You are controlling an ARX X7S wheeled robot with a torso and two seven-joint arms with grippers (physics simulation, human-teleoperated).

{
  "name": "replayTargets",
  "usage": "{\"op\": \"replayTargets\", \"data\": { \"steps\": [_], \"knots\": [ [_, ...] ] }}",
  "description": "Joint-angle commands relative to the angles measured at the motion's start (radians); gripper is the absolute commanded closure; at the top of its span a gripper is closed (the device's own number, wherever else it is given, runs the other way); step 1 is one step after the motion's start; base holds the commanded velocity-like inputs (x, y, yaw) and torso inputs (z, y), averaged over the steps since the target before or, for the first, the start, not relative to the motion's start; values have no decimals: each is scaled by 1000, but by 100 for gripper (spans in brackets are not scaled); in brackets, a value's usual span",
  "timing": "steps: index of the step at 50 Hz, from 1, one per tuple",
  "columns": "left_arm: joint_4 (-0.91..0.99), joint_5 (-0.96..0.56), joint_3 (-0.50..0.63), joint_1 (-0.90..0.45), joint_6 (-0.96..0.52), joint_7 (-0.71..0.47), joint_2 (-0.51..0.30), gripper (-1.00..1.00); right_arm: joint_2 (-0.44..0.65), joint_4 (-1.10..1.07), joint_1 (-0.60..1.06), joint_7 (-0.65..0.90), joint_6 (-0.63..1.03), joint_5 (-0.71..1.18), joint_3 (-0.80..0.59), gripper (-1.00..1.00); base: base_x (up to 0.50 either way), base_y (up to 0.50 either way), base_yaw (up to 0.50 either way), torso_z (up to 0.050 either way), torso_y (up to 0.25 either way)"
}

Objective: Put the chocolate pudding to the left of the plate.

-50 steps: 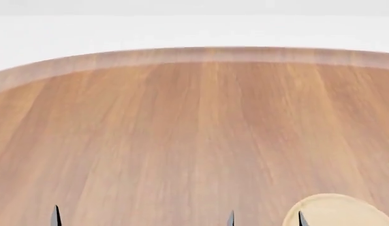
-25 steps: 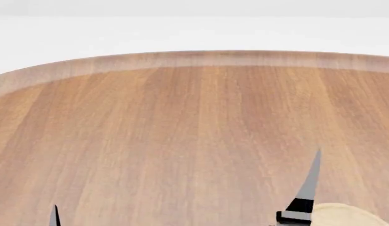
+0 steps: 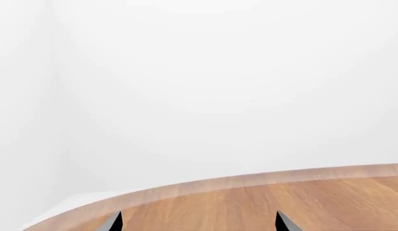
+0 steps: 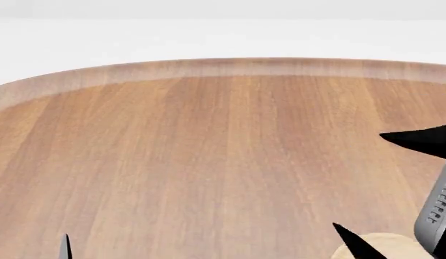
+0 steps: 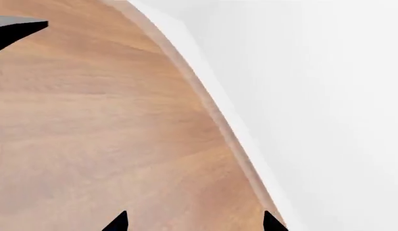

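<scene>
The chocolate pudding is not in any view. Only the far rim of the plate (image 4: pixel 394 244) shows, a light-wooden disc at the head view's bottom right, partly behind my right gripper (image 4: pixel 358 181). That gripper is open and empty, one fingertip (image 4: pixel 406 139) up over the table, the other low over the plate's edge. Its wrist view (image 5: pixel 193 224) shows bare wood between the tips. My left gripper (image 3: pixel 197 224) is open and empty; one of its fingertips (image 4: pixel 65 247) shows at the head view's bottom left.
The round wooden table (image 4: pixel 208 156) fills the head view; its far curved edge (image 4: pixel 223 67) meets a white floor and wall. The right wrist view shows the table edge (image 5: pixel 205 106) close beside the gripper. A dark pointed tip (image 5: pixel 16 29) sits in that view's corner.
My right gripper has moved up and to the right and turned, so both its spread fingers now show. The left fingertip has stayed put. The head view has held still over the last half second.
</scene>
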Motion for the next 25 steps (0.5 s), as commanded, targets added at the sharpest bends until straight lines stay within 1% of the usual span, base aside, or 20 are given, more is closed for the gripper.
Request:
{"op": "replayTargets", "data": {
  "steps": [1,7,8,9,10,12,16,21,25],
  "knots": [
    [8,-3,6,-2,-10,-7,-6,-100,83,32,-9,-326,-27,-108,-33,-100,0,0,0,0,0],
    [8,-1,11,0,-6,-12,-9,-100,82,47,-85,-279,-112,-162,-137,-100,0,0,0,0,0],
    [12,-1,12,1,-10,-13,-10,-100,-34,24,65,-379,-17,-272,-287,-100,0,0,0,0,0],
    [10,-1,13,-1,-10,-13,-10,-100,-110,12,215,-433,61,-330,-395,-100,0,0,0,0,0],
    [1,-2,14,-3,-4,-12,-10,-100,-149,11,288,-461,87,-377,-457,-100,0,0,0,0,0],
    [5,-1,16,-2,-8,-14,-11,-100,-172,14,303,-475,95,-423,-503,-100,0,0,0,0,0],
    [5,-1,20,-1,-6,-16,-12,-100,-215,40,298,-477,75,-459,-543,-100,0,0,0,0,0],
    [-4,-1,23,-5,-4,-18,-13,-100,-249,83,242,-463,23,-534,-614,-100,0,0,0,0,0],
    [-5,-1,26,-5,-3,-19,-15,-100,-250,90,239,-465,24,-527,-612,-100,0,0,0,0,0]
  ]
}}
